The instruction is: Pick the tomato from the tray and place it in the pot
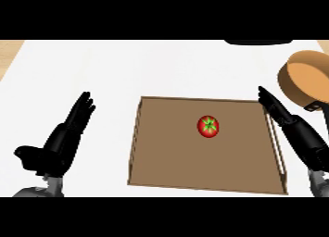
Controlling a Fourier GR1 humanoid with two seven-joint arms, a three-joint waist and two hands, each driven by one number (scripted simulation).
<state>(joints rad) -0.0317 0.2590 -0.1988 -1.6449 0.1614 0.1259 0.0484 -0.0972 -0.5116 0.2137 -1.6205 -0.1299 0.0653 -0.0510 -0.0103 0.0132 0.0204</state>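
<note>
A red tomato (208, 126) with a green star-shaped stem lies on the brown tray (167, 162), slightly right of the tray's middle. An orange-brown pot (307, 78) with a black handle stands at the far right, beyond the tray's right corner. My right hand (297, 132) is open, fingers straight, along the tray's right rim, a short way right of the tomato. Left of the tray, my left hand (60, 139) rests open with fingers pointing up and nothing in it.
The white counter (160, 69) stretches behind the tray. A dark object (259, 42) peeks in at the top edge. A wooden floor strip (3, 60) shows past the counter's left edge.
</note>
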